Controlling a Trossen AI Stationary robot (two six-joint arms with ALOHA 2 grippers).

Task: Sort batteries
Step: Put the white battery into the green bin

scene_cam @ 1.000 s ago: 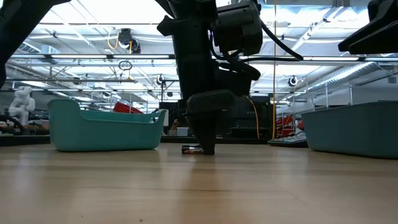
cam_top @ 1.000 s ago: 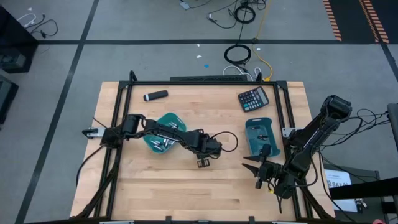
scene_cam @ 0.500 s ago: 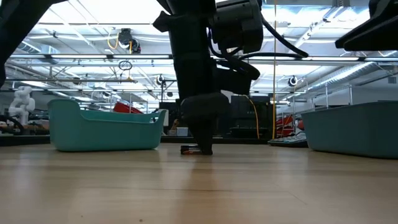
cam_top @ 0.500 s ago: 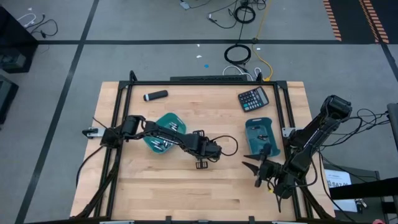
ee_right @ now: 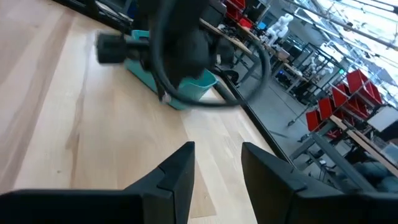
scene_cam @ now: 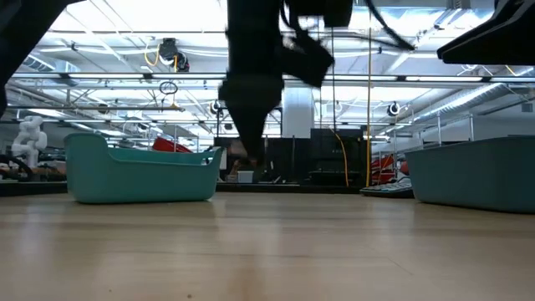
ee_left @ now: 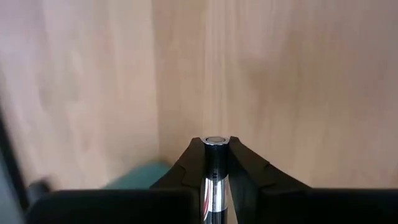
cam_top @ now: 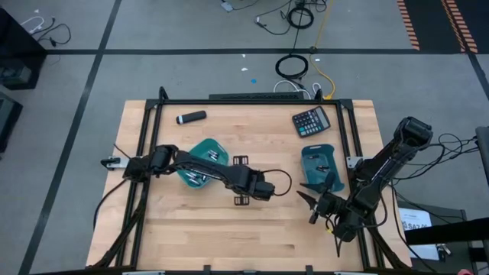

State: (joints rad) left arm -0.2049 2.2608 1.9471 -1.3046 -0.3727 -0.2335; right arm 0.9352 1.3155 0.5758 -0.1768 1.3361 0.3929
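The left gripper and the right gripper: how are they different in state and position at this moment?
The left gripper is shut on a silvery battery; the right gripper is open and holds nothing. In the high view, the left gripper is over the middle of the table, beside the round teal bin; the right gripper waits near the rectangular teal tray. Both are dark, with two fingers.

Left bin (cam_top: 200, 164) mid-bench (cam_top: 191, 237), batteries (cam_top: 200, 178) in it; right bin (cam_top: 320, 165) near right edge; calculator (cam_top: 311, 121) behind right bin; marker (cam_top: 191, 117) at back left.
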